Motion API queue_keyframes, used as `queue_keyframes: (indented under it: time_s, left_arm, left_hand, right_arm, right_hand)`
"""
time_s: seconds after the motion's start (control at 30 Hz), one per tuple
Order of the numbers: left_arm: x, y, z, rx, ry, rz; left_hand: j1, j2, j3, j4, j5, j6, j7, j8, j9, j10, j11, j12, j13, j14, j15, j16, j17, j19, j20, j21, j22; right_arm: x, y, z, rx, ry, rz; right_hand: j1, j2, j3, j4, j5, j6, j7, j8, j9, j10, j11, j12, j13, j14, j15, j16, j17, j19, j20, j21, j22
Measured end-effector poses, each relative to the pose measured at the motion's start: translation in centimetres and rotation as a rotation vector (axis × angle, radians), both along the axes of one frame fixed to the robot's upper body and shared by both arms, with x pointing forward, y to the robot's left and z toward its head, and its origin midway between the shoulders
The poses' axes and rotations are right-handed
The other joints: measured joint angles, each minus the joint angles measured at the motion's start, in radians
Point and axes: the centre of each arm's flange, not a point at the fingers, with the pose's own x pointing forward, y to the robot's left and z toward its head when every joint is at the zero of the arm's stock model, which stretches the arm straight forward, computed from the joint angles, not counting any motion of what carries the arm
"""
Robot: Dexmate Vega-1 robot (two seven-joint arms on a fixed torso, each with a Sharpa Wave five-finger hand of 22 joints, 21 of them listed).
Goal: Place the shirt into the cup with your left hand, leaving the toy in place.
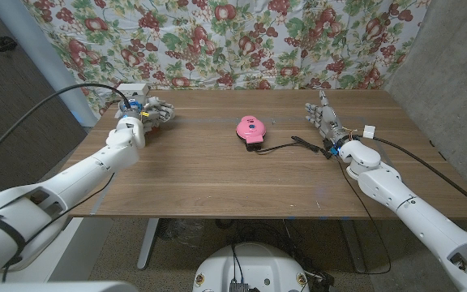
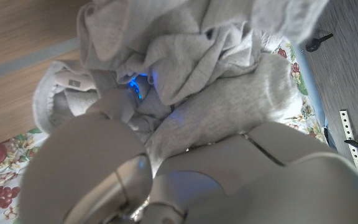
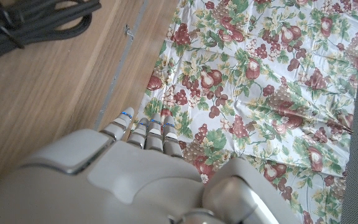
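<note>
Head view: left hand (image 1: pixel 154 113) at far left of table (image 1: pixel 217 178), fingers closed on grey shirt (image 2: pixel 216 93). Pink toy (image 1: pixel 249 128) mid-table. Right hand (image 1: pixel 324 118) far right, fingers spread, holding nothing.

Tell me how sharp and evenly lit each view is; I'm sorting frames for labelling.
Head view: even, soft light, sharp across the brown wooden table and the pink rounded toy. Left wrist view: the left hand is close and blurred, the crumpled grey fabric shirt soft, with a blue glow in its folds. Right wrist view: the right hand is blurred, the floral cloth sharper.
</note>
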Motion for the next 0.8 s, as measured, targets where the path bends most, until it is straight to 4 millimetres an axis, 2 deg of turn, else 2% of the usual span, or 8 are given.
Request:
queue_keyframes:
  time_s: [0.13,0.4,0.7,0.8]
  left_arm:
    - [-0.17,0.08,0.02,-0.006,-0.007,-0.009]
    - [-0.50,0.16,0.26,-0.010,-0.021,-0.027]
    - [-0.83,0.14,0.73,-0.008,-0.041,-0.053]
    - [-0.83,-0.04,0.79,-0.007,-0.047,-0.064]
  left_hand:
    - [-0.029,-0.010,-0.021,0.003,0.001,-0.018,-0.003,-0.013,-0.005,-0.019,0.006,0.000,-0.013,-0.014,0.004,0.000,-0.014,0.000,0.000,-0.016,0.000]
    - [-0.093,-0.007,-0.069,0.002,0.008,-0.028,-0.004,-0.028,-0.011,-0.044,0.012,0.000,-0.036,-0.050,0.007,0.000,-0.044,-0.010,0.000,-0.047,-0.002]
    - [-0.216,-0.008,-0.161,0.014,0.022,-0.030,0.005,-0.038,-0.018,-0.051,0.016,0.007,-0.067,-0.050,0.007,0.008,-0.074,-0.010,0.000,-0.082,0.001]
    - [-0.237,-0.013,-0.185,0.015,0.030,-0.030,0.006,-0.039,-0.019,-0.056,0.021,0.007,-0.074,-0.050,0.007,0.008,-0.078,-0.010,0.000,-0.085,0.001]
  right_arm:
    - [-0.02,0.10,-0.03,-0.001,0.001,0.002]
    - [0.03,0.36,-0.02,-0.003,0.001,0.005]
    - [0.33,0.51,0.12,-0.002,0.002,0.006]
    - [0.43,0.57,0.19,-0.001,0.002,0.006]
  right_hand:
    - [0.000,0.000,0.000,0.000,0.000,0.000,0.000,0.000,0.005,0.000,0.000,0.000,0.000,0.000,0.000,0.000,0.000,0.000,0.000,0.000,0.000]
    - [0.000,0.000,0.001,-0.001,0.000,0.000,0.000,0.000,0.005,0.000,0.000,0.000,0.000,0.000,0.000,0.000,0.000,0.000,0.000,0.000,0.000]
    - [0.000,0.000,0.003,-0.003,0.000,0.000,0.000,0.000,0.005,0.000,0.000,0.000,0.000,0.000,0.000,0.000,0.000,0.000,0.000,0.000,0.000]
    - [0.000,0.000,0.003,-0.003,0.000,0.000,0.000,0.000,0.005,0.000,0.000,0.000,0.000,0.000,0.000,0.000,0.000,0.000,0.000,0.000,0.000]
